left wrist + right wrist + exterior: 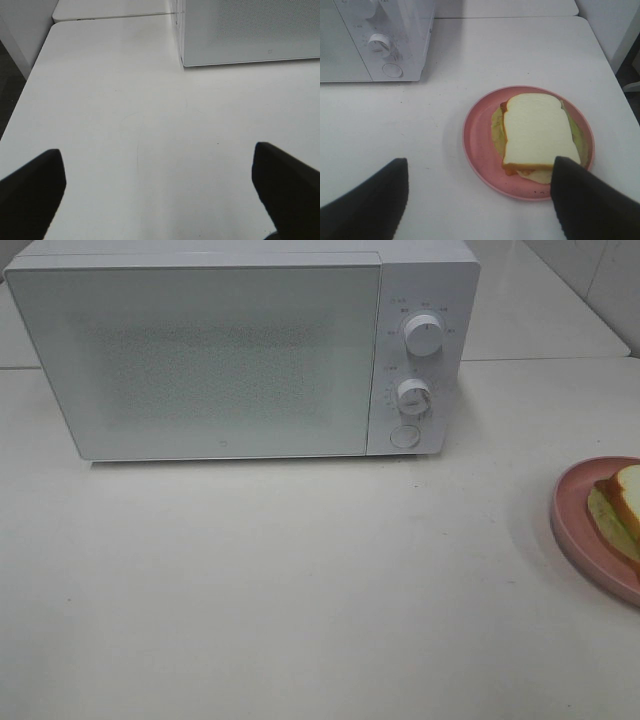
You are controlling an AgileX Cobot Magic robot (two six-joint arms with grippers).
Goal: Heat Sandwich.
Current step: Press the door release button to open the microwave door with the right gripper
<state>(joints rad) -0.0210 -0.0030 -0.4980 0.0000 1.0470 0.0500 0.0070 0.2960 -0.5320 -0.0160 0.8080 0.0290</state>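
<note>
The sandwich (pixel 537 132) is seen on the pink plate (pixel 480 150), right of the microwave (pixel 200 350) (door shut); left gripper (pixel 157 170) and right gripper (pixel 480 172) are spread wide, the 2 of them empty.

Plain white desk (pixel 300 590) fills most of the frame, matte, with soft even light on it. A second white desk (pixel 540 310) butts up behind it at the upper right, with a thin seam between them. There's pale grey wall (pixel 610 270) in the top right corner. Dark floor (pixel 7 95) shows past the desk's edge in the left wrist view.
</note>
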